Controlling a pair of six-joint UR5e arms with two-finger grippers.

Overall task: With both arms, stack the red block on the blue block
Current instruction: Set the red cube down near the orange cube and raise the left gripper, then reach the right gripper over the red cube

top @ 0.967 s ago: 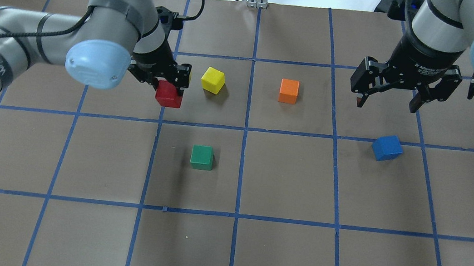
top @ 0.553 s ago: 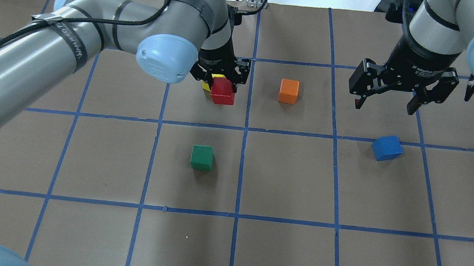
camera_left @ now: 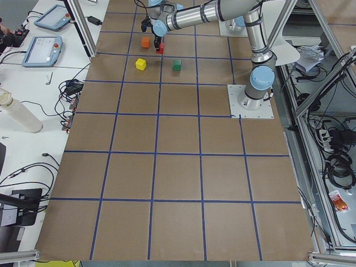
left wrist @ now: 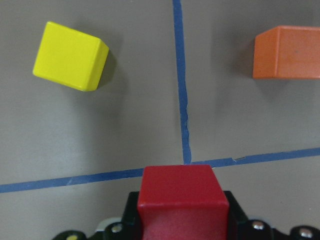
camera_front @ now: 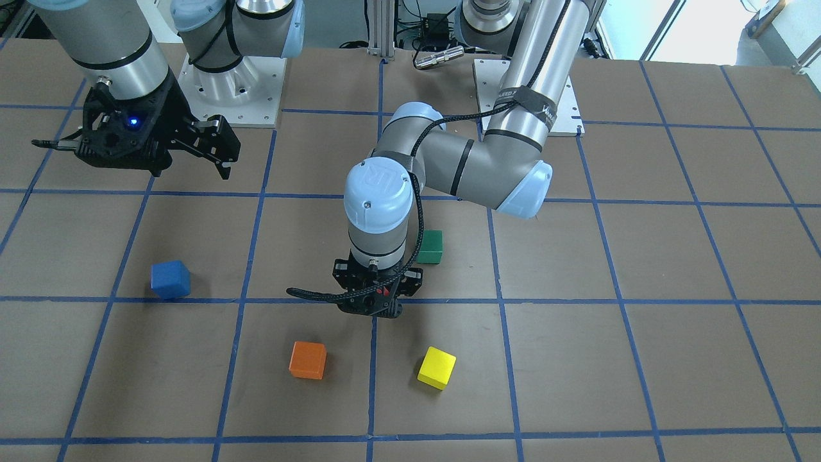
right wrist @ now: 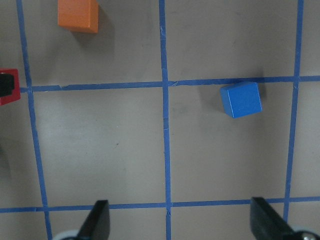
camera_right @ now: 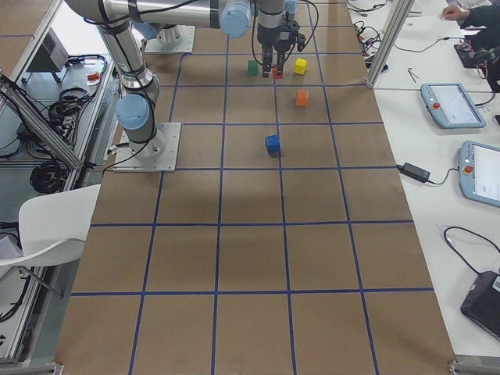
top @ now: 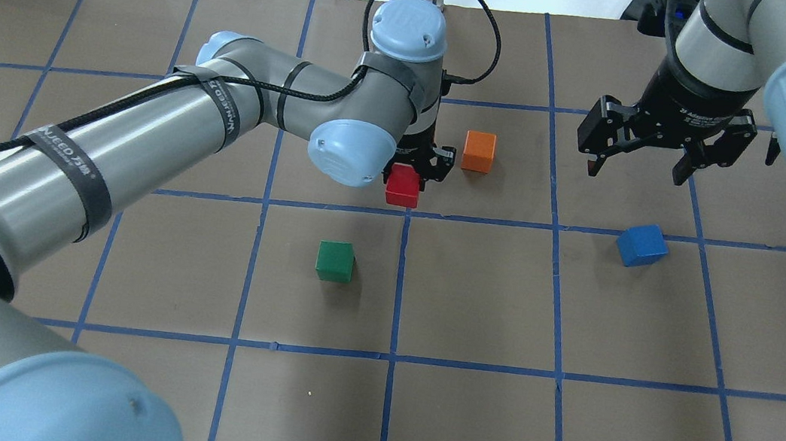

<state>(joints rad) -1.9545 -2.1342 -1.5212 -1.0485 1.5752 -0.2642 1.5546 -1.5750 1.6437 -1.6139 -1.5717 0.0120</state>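
Note:
My left gripper (top: 410, 175) is shut on the red block (top: 403, 185) and holds it just above the table near the middle grid crossing. The red block also shows in the left wrist view (left wrist: 182, 200), between the jaws. The blue block (top: 642, 245) lies on the table to the right, slightly turned, and shows in the front view (camera_front: 170, 280) and the right wrist view (right wrist: 241, 99). My right gripper (top: 635, 173) is open and empty, hovering above and behind the blue block, its fingers (right wrist: 97, 222) wide apart.
An orange cube (top: 479, 151) sits just right of the left gripper. A green cube (top: 335, 261) lies nearer the robot. A yellow cube (camera_front: 437, 367) sits left of the gripper, hidden by the arm in the overhead view. Blue tape lines grid the brown table.
My left arm has swung right with the red block, from left of the yellow cube, past it, to beside the orange cube. The right gripper has barely moved and stays open.

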